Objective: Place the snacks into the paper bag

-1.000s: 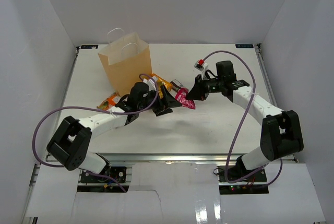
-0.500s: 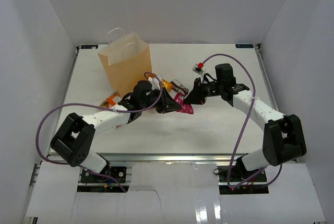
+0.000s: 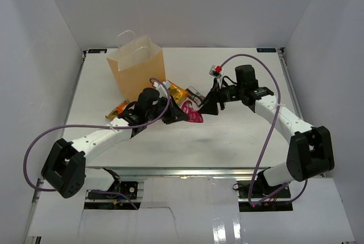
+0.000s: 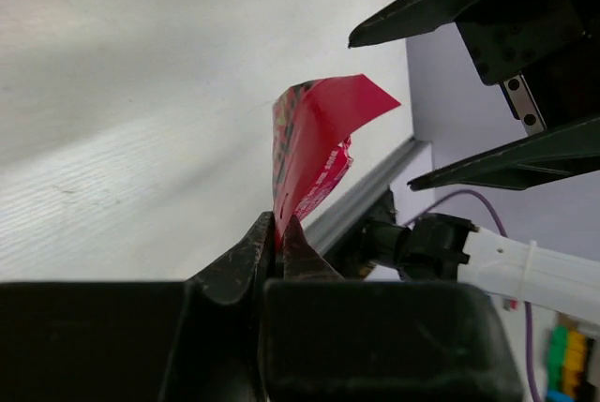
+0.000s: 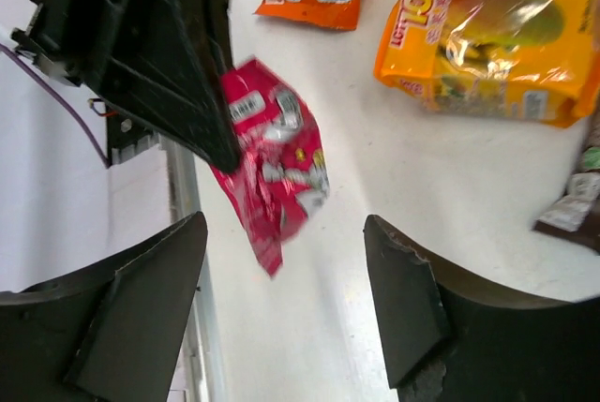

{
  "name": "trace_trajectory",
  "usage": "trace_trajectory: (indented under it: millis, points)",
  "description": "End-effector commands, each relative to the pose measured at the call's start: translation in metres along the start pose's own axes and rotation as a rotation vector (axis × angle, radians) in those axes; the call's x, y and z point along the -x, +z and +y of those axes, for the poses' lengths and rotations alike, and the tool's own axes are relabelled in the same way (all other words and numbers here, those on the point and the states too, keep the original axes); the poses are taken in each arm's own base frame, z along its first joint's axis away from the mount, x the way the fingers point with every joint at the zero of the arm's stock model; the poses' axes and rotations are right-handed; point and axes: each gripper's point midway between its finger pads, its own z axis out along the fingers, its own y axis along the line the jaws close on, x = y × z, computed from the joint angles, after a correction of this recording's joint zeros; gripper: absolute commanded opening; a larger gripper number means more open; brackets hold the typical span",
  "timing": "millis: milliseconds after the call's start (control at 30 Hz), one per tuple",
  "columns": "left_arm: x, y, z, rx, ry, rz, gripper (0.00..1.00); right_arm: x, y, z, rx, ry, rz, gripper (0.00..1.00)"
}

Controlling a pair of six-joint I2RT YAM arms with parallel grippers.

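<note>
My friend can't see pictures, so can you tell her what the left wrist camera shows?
The left gripper pinches the bottom edge of a crinkly red snack packet, holding it up above the white table. Just beyond it, the right gripper has its black fingers spread wide open.

Paper bag [image 3: 136, 76] stands far left on the table [image 3: 239, 136]. Two packets [image 3: 176, 92] lie just right of its base; a third packet [image 3: 118, 109] lies before its left corner. At centre, the left gripper [image 3: 183, 113] pinches a fourth packet [image 3: 194, 115], with the open-jawed right gripper [image 3: 208, 107] just right of it.
</note>
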Motion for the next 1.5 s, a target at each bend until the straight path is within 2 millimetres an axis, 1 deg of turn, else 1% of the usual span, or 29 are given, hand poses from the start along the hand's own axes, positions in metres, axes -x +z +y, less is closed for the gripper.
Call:
trace_trajectory:
  millis: [0, 33, 67, 100, 133, 200, 233, 300, 333, 400, 433, 533, 600, 633, 667, 733, 767, 800, 867, 933, 1000, 1133, 1167, 1200, 1233, 1267, 1333, 1367, 1467]
  points:
    - [0.041, -0.044, -0.006, 0.157, 0.207, -0.157, 0.00, 0.032, -0.017, 0.004, -0.021, -0.200, -0.043, 0.74]
    - [0.050, -0.057, 0.008, 0.259, 0.223, -0.197, 0.00, 0.033, -0.020, 0.004, -0.021, -0.207, -0.044, 0.75]
    - [0.063, -0.069, 0.009, 0.301, 0.245, -0.244, 0.00, 0.036, -0.022, 0.003, -0.026, -0.221, -0.046, 0.75]
    - [0.084, -0.088, -0.005, 0.311, 0.318, -0.308, 0.00, 0.036, -0.023, 0.000, -0.035, -0.238, -0.046, 0.75]
    - [0.098, -0.103, 0.003, 0.398, 0.338, -0.356, 0.00, 0.036, -0.023, -0.001, -0.038, -0.243, -0.044, 0.75]
    - [0.131, -0.131, 0.001, 0.479, 0.423, -0.429, 0.00, 0.032, -0.022, -0.004, -0.044, -0.239, -0.036, 0.75]
    - [0.154, -0.149, -0.019, 0.485, 0.460, -0.494, 0.00, 0.031, -0.022, -0.005, -0.045, -0.239, -0.034, 0.75]
    - [0.183, -0.171, -0.033, 0.503, 0.523, -0.569, 0.00, 0.028, -0.020, -0.007, -0.044, -0.231, -0.028, 0.76]
    - [0.203, -0.182, -0.051, 0.502, 0.593, -0.614, 0.00, 0.026, -0.021, -0.008, -0.047, -0.231, -0.027, 0.76]
    - [0.225, -0.194, -0.065, 0.510, 0.652, -0.658, 0.00, 0.023, -0.019, -0.010, -0.048, -0.224, -0.020, 0.76]
    - [0.241, -0.200, -0.079, 0.512, 0.698, -0.688, 0.00, 0.020, -0.019, -0.011, -0.049, -0.220, -0.016, 0.76]
    - [0.271, -0.212, -0.094, 0.533, 0.768, -0.750, 0.00, 0.014, -0.017, -0.013, -0.048, -0.216, -0.005, 0.76]
    - [0.288, -0.221, -0.096, 0.563, 0.803, -0.799, 0.00, 0.011, -0.017, -0.017, -0.059, -0.212, 0.002, 0.76]
    - [0.296, -0.227, -0.093, 0.608, 0.852, -0.808, 0.00, 0.011, -0.017, -0.018, -0.066, -0.213, 0.003, 0.76]
    - [0.304, -0.223, -0.083, 0.650, 0.866, -0.799, 0.00, 0.010, -0.017, -0.020, -0.072, -0.218, 0.006, 0.76]
    - [0.318, -0.229, -0.064, 0.753, 0.867, -0.805, 0.00, 0.011, -0.017, -0.024, -0.090, -0.219, 0.015, 0.76]
    - [0.324, -0.230, -0.057, 0.777, 0.869, -0.799, 0.00, 0.009, -0.016, -0.027, -0.093, -0.216, 0.021, 0.76]
    - [0.328, -0.219, -0.046, 0.784, 0.867, -0.765, 0.00, 0.008, -0.016, -0.028, -0.097, -0.215, 0.028, 0.76]
    - [0.333, -0.214, -0.036, 0.788, 0.863, -0.744, 0.00, 0.008, -0.016, -0.031, -0.103, -0.220, 0.032, 0.76]
    - [0.335, -0.198, -0.022, 0.783, 0.860, -0.697, 0.00, 0.008, -0.016, -0.033, -0.108, -0.227, 0.036, 0.77]
    - [0.335, -0.191, -0.011, 0.800, 0.841, -0.677, 0.08, 0.006, -0.016, -0.041, -0.133, -0.242, 0.050, 0.77]
    - [0.335, -0.194, 0.003, 0.849, 0.799, -0.681, 0.35, 0.006, -0.004, -0.068, -0.197, -0.224, 0.133, 0.77]
    - [0.335, -0.195, 0.003, 0.850, 0.790, -0.684, 0.49, 0.005, -0.004, -0.079, -0.243, -0.219, 0.165, 0.77]
    - [0.335, -0.198, 0.000, 0.843, 0.777, -0.696, 0.56, 0.005, -0.001, -0.085, -0.262, -0.210, 0.186, 0.77]
    - [0.335, -0.202, -0.006, 0.831, 0.775, -0.711, 0.62, -0.004, 0.007, -0.099, -0.292, -0.154, 0.222, 0.77]
    - [0.334, -0.204, -0.010, 0.823, 0.768, -0.716, 0.73, 0.005, 0.010, -0.107, -0.351, -0.164, 0.253, 0.77]
    - [0.333, -0.214, -0.032, 0.768, 0.750, -0.758, 0.80, -0.008, 0.025, -0.126, -0.425, -0.096, 0.315, 0.77]
    - [0.330, -0.219, -0.038, 0.758, 0.745, -0.767, 0.83, 0.000, 0.024, -0.140, -0.505, -0.110, 0.329, 0.78]
    - [0.315, -0.240, -0.071, 0.647, 0.685, -0.833, 0.89, -0.015, 0.041, -0.158, -0.542, -0.124, 0.406, 0.79]
